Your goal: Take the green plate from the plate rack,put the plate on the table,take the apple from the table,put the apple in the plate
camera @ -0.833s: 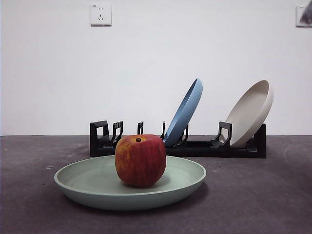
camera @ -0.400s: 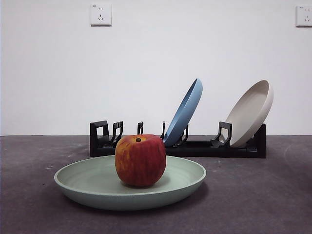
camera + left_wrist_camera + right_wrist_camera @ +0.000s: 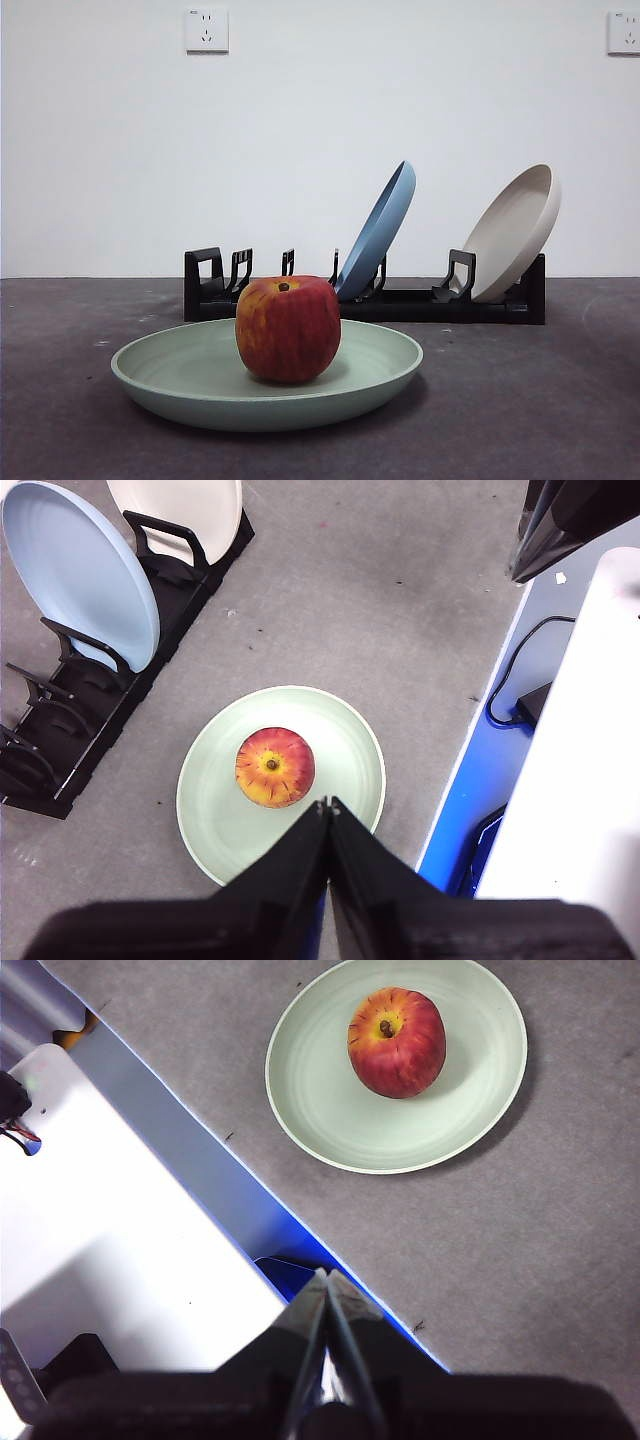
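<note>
The green plate (image 3: 200,385) lies flat on the dark grey table (image 3: 520,400) in front of the black plate rack (image 3: 400,300). The red apple (image 3: 288,328) sits upright in the plate, stem dimple up. Plate (image 3: 225,820) and apple (image 3: 274,767) also show in the left wrist view, and plate (image 3: 330,1110) and apple (image 3: 396,1042) in the right wrist view. My left gripper (image 3: 327,805) is shut and empty, high above the plate's edge. My right gripper (image 3: 326,1276) is shut and empty, high over the table's edge, away from the plate. Neither shows in the front view.
A blue plate (image 3: 378,232) and a beige plate (image 3: 513,232) lean in the rack; both show in the left wrist view, blue (image 3: 80,570) and beige (image 3: 185,505). The rack's left slots stand empty. A white and blue base (image 3: 130,1210) borders the table's edge.
A dark tip at the front view's top right corner has withdrawn out of sight. Plate, apple and rack have not moved.
</note>
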`<state>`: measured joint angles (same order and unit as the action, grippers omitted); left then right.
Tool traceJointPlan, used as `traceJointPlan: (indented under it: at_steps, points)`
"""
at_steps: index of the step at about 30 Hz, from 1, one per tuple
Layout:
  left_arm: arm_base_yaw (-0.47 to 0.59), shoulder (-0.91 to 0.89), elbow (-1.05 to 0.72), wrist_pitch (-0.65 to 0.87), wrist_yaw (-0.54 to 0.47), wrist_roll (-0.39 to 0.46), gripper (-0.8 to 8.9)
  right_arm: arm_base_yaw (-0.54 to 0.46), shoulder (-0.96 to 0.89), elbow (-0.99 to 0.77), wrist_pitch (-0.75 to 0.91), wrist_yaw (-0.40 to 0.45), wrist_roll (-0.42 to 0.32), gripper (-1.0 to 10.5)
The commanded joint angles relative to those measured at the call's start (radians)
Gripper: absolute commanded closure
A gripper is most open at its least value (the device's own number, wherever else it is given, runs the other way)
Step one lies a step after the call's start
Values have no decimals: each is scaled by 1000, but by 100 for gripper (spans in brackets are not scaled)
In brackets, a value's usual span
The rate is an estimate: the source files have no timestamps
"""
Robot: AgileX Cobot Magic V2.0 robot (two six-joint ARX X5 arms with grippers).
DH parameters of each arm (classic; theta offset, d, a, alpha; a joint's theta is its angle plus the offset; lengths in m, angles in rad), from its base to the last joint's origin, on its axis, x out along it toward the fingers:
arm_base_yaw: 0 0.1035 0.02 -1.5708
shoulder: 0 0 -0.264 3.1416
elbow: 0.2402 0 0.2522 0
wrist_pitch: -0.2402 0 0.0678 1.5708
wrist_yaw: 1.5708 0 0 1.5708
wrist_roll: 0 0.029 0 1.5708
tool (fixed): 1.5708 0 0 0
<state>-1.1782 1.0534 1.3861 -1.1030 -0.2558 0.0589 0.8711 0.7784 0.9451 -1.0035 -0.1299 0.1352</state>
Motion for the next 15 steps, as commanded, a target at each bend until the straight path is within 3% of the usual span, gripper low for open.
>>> traceJointPlan:
  at_steps: [1,8,12,15]
  points:
    - [2,0,-2,3,-4,-7,817,2,-1,-6,1,2,6,946]
    - [18,-9,-2,39,-6,3,817,2,-1,-6,1,2,6,946]
    - [151,-36,-3,260,8,152,817,2,-1,-6,0,2,6,946]
    - [293,-60,-8,435,97,240,817,2,-1,-6,0,2,6,946]
